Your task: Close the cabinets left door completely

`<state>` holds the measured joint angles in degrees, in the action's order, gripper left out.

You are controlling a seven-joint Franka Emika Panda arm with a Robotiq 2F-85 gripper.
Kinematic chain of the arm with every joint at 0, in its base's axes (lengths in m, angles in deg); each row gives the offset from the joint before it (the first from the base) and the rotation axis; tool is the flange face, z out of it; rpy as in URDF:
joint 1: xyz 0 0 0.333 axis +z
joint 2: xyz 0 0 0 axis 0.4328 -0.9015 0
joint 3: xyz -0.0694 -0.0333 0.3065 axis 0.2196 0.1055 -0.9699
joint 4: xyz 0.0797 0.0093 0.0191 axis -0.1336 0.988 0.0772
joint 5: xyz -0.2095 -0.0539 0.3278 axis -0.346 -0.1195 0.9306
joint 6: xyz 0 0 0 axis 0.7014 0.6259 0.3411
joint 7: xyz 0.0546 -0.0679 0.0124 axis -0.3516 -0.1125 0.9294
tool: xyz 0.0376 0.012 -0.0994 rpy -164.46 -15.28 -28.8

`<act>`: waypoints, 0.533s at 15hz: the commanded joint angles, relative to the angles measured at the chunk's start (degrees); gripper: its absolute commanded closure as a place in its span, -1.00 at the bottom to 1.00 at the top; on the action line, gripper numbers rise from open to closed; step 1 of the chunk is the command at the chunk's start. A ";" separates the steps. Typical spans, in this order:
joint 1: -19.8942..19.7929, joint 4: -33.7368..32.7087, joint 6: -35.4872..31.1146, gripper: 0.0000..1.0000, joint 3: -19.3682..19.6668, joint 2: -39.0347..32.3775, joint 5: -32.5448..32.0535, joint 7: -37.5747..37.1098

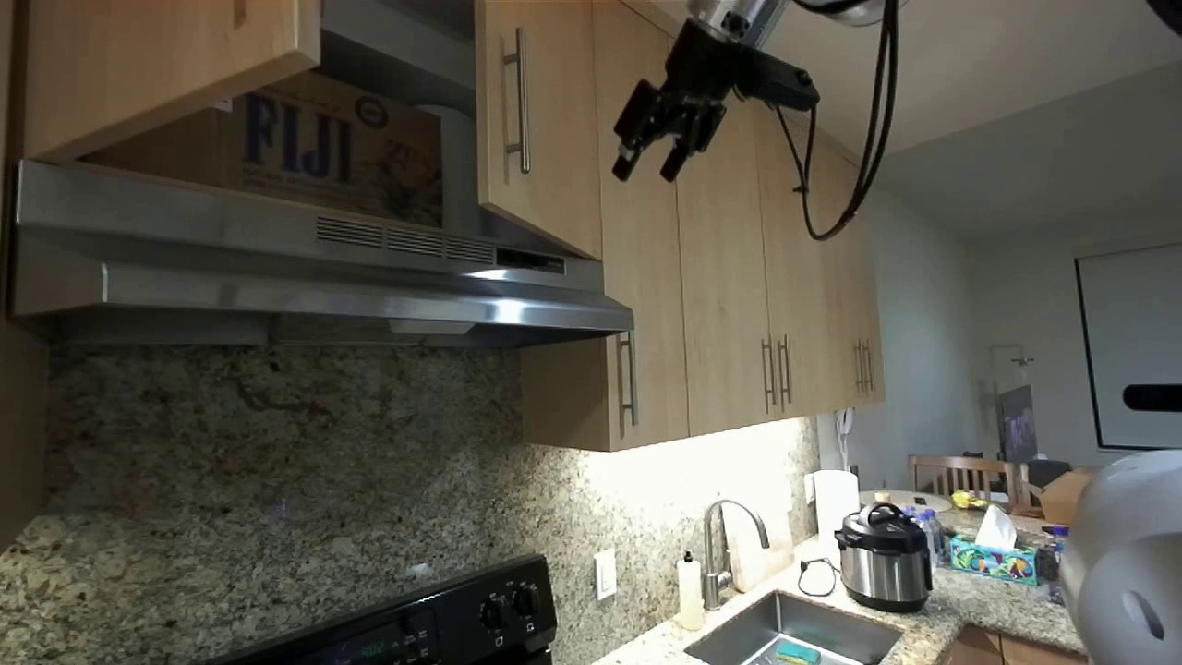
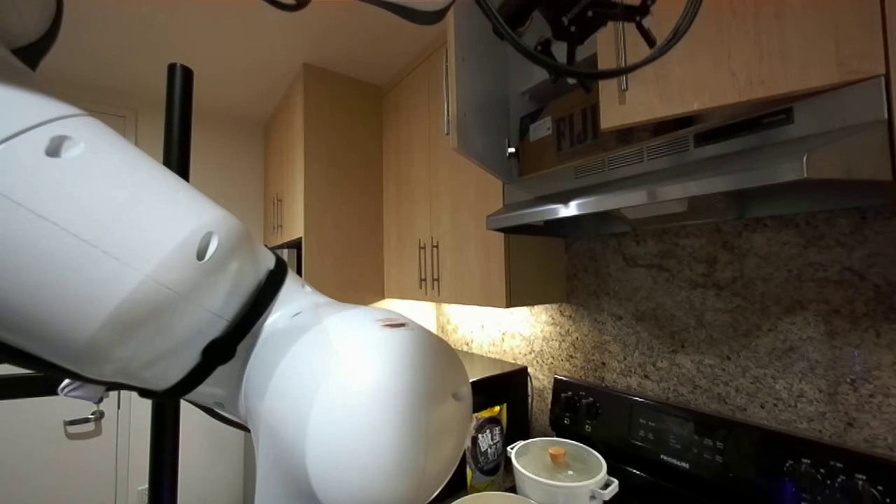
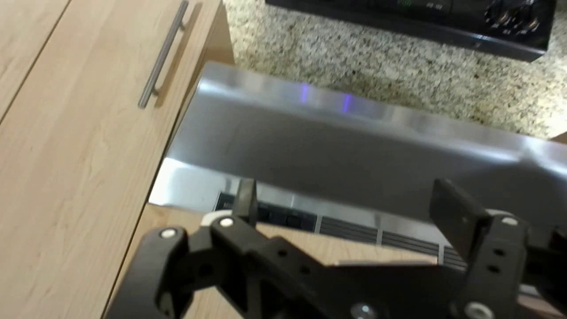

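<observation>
The short cabinet [image 1: 397,32] above the range hood stands open. Its left door [image 1: 166,69] is swung outward in an exterior view, cut off by the top edge. Its greyish inner face [image 2: 481,91] and slim bar handle [image 2: 446,91] show in an exterior view, with the door wide open. The cabinet's right door [image 1: 554,129] is slightly ajar in both exterior views. My gripper [image 1: 646,171] is high up, pointing down, open and empty, apart from the left door. In the wrist view my gripper [image 3: 347,206] has its fingers wide apart, with the right door [image 3: 170,219] beyond it.
A FIJI box [image 1: 342,152] sits inside the cabinet. The steel range hood [image 1: 323,277] juts out below the doors. Taller cabinets [image 1: 720,277] stand beside it. Cables [image 1: 886,120] hang from the arm. A white pot [image 2: 560,469] stands below near the stove.
</observation>
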<state>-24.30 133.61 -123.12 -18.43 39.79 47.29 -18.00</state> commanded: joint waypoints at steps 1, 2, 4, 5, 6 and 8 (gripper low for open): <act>2.20 4.78 3.98 -1.00 2.18 -1.26 4.47 0.30; 2.62 6.20 4.80 -1.00 2.65 -1.83 5.88 0.20; 3.54 10.22 5.25 -1.00 3.39 -3.03 8.80 0.05; 3.29 11.98 5.92 -1.00 3.31 -3.85 9.76 -0.69; 3.06 13.11 6.91 -1.00 3.35 -4.80 10.75 -1.23; 2.00 15.41 9.02 -1.00 3.04 -6.81 11.84 -2.26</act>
<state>-21.42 146.64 -116.92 -15.11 35.19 56.75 -18.10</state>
